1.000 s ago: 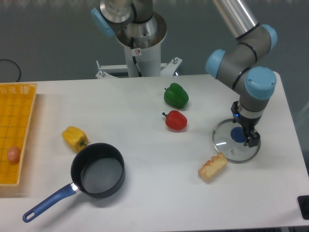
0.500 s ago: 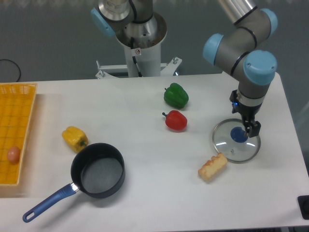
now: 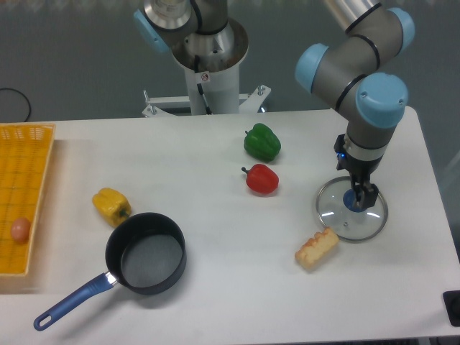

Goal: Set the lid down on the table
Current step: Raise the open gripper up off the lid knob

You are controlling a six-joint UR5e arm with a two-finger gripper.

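Gripper [image 3: 361, 199] shown well above the knob of the lid [image 3: 351, 210] laid flat on the worktop [image 3: 215, 180]; fingers fully open, release judged complete, withdrawal required next.

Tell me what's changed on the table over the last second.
The gripper has risen from the lid and shifted slightly left; it now is well above the blue knob, apparently let go. The lid stays flat on the table, and the peppers, pot and bread haven't moved.

Count's three peppers: green [image 3: 261, 141], red [image 3: 261, 179], yellow [image 3: 111, 205]. One lid [image 3: 351, 210], one saucepan [image 3: 145, 253], one tray [image 3: 24, 198].
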